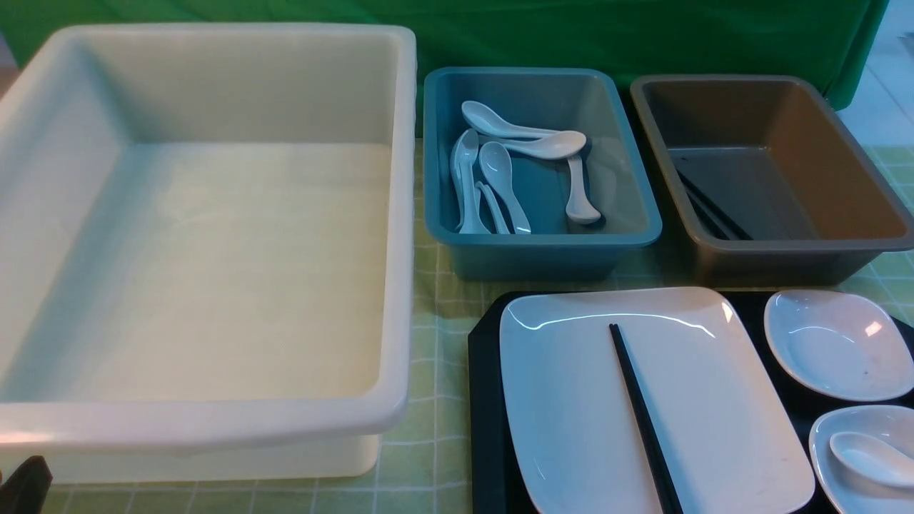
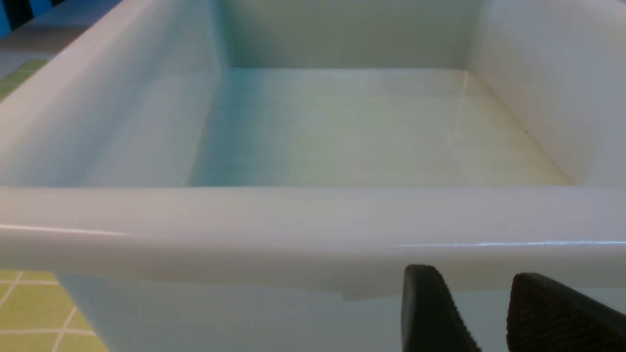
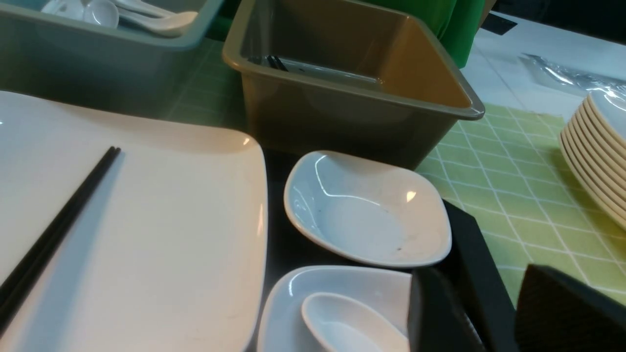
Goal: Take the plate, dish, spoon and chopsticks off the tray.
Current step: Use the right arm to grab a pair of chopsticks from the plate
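Where the checked cloth [image 1: 435,442] runs left of the tray [image 1: 485,400], a big white bin [image 1: 401,214] stands. Beyond the tray's far edge sit a blue bin [image 1: 543,239] of spoons [image 1: 495,163] and a brown bin [image 1: 785,246]. On the tray lies the plate [image 1: 571,400], the chopsticks [image 1: 643,414] across it; at the tray's right end are a far dish [image 1: 835,343] and a near dish [image 1: 850,417] holding the spoon [image 1: 867,457]. Left gripper [image 2: 481,313], well left of the tray, and right gripper [image 3: 494,318], above its right rim, both gape, empty.
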`<state>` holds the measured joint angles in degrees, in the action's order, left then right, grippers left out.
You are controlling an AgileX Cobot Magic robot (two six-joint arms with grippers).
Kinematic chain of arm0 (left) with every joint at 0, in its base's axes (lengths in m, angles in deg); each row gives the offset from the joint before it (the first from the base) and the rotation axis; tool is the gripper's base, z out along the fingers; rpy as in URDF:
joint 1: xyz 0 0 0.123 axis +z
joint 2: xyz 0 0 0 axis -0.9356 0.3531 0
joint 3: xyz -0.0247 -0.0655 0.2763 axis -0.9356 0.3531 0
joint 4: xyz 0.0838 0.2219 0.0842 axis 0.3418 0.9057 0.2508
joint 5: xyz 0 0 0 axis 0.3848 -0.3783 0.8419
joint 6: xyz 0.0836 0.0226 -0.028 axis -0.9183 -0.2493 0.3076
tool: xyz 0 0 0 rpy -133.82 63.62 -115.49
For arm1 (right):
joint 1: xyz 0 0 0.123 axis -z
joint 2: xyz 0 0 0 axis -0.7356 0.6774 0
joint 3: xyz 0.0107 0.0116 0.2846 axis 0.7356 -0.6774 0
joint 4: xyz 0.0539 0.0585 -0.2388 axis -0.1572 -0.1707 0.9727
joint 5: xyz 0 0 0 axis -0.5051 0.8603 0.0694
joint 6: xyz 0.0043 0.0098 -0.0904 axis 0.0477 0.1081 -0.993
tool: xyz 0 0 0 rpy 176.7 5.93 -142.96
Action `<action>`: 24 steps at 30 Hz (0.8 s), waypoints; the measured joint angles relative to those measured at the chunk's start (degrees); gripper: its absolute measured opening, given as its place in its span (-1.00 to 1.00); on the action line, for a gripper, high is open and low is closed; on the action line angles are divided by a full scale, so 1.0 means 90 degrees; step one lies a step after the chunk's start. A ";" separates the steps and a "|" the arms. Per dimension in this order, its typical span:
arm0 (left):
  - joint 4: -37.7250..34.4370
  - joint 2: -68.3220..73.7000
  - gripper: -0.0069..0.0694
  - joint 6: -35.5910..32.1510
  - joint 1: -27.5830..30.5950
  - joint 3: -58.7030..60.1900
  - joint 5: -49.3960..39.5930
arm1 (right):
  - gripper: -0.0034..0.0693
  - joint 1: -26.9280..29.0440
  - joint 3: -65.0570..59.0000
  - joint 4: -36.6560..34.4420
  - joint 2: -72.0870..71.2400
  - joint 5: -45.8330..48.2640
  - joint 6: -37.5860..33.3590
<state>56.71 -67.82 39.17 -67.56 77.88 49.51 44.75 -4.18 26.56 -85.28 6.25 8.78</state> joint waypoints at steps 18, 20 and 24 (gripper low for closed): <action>0.0000 0.0000 -0.23 0.0000 0.0000 0.0000 0.0000 | -0.24 0.0000 0.0000 -0.1432 0.0000 -0.0192 0.1633; 0.0000 0.0000 -0.23 0.0000 0.0000 0.0000 0.0000 | -0.24 0.0000 0.0000 -0.2356 0.0000 -0.0224 0.2897; 0.0000 0.0000 -0.23 0.0000 0.0000 0.0000 0.0000 | -0.24 0.0000 0.0000 -0.2851 0.0000 -0.0336 0.3919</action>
<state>56.71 -67.82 39.17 -67.56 77.88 49.51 44.75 -4.18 0.91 -85.28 3.23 44.06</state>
